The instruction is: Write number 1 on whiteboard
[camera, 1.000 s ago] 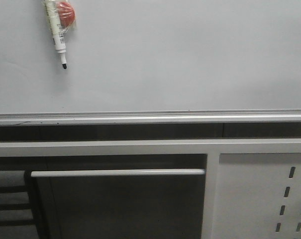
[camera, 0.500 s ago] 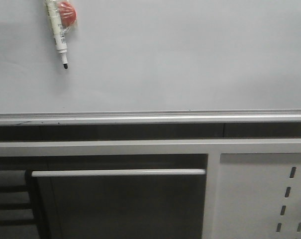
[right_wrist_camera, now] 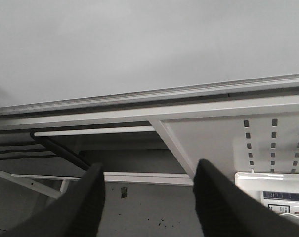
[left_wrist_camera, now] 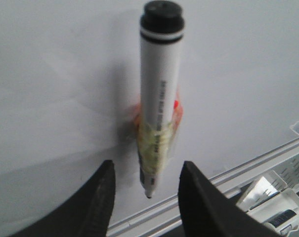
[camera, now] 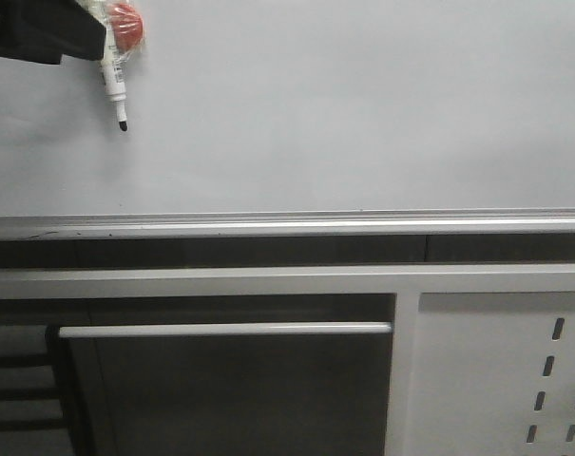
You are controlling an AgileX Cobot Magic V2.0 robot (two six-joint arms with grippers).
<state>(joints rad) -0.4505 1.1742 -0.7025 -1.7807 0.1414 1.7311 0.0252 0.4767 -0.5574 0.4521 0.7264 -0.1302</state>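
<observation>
1 whiteboard [camera: 344, 104] fills the upper front view, its surface bare of any stroke, with 1 silver rail [camera: 287, 225] along its lower edge. 1 white marker [camera: 111, 71] with 1 red disc [camera: 125, 24] sits on the board at upper left, black tip down. The left pincer [left_wrist_camera: 145, 185] is spread, its 2 fingers either side of the marker's lower end, not touching it. The right pincer [right_wrist_camera: 148, 190] is spread and holds nothing, facing 1 perforated panel [right_wrist_camera: 268, 143] below the rail.
</observation>
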